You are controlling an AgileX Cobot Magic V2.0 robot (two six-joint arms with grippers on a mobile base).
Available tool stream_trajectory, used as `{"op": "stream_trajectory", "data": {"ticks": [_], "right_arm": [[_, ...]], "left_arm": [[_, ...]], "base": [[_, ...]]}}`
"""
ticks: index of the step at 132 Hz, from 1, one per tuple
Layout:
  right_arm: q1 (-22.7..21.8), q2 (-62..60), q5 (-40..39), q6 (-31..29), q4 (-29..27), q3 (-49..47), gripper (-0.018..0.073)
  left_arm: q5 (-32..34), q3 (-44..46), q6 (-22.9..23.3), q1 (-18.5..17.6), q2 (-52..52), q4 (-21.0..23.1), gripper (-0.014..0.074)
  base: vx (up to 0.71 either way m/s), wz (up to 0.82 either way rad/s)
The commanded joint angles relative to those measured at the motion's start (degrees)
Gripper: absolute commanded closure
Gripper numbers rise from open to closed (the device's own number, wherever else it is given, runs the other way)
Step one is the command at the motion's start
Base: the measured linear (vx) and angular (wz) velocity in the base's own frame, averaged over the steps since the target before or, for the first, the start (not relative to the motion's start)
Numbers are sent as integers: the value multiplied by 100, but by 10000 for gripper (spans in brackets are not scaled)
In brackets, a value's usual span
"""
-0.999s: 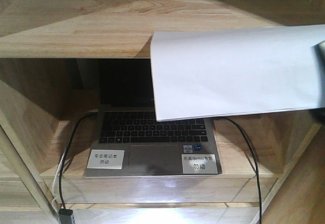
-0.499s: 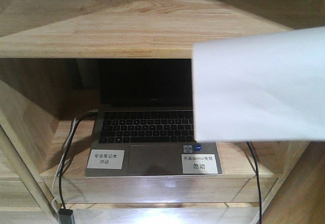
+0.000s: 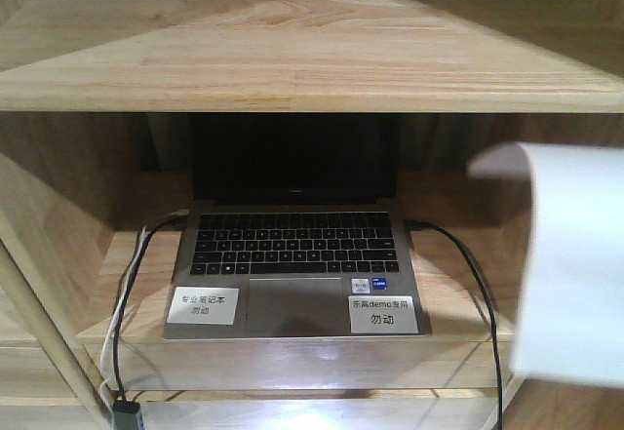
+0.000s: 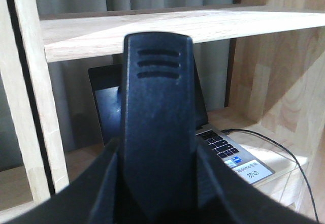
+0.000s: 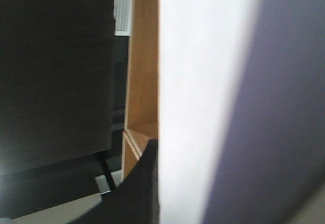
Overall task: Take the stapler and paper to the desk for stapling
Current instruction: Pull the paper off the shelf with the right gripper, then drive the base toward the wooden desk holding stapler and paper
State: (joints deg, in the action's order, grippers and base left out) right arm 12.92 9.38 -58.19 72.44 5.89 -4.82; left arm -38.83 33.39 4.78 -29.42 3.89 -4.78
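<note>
Clenching on the stapler (image 4: 157, 107), the left claw (image 4: 158, 158) is pressing its dark fingers (image 4: 107, 188) in on both flanks of an upright black body with three grooves near its top. No orange patch is showing from this side, so I am judging it the stapler by shape alone. The right claw (image 5: 144, 183) is, as far as I can judge, gripping the paper (image 3: 575, 264). Only one dark finger is showing against the sheet's edge in the right wrist view, with the other hiding behind it. The sheet is hanging in the air at the right of the front view, its top corner curling over to the left. The table is not appearing in any view. The chief risk is lying with that limp sheet: pinched at one edge, it could be flapping, folding or sliding out of the pinch on a fast swing. Its free corner is hanging near the black cable (image 3: 478, 293), which could be snagging and creasing it. The stapler, standing tall in a narrow grip, could be twisting loose on a knock against the pale post (image 4: 30, 97) or the shelf board (image 4: 203, 28). Farther in, the laptop (image 3: 292, 254) is sitting open under that board, apart from both loads. The open room is lying back toward the robot.
</note>
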Motion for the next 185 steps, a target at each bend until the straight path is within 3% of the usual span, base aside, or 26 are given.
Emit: {"op": "stream_trajectory", "data": {"ticks": [1,185], "right_arm": [[-41,-132,-6,-14,67,-135,561],[-41,-297,163,-14,69,-135,561]], "left_arm": [[667,160,0,-26,93,-11,603],[666,160,0,-26,93,-16,603]], "base": [[0,0],[0,0]]}}
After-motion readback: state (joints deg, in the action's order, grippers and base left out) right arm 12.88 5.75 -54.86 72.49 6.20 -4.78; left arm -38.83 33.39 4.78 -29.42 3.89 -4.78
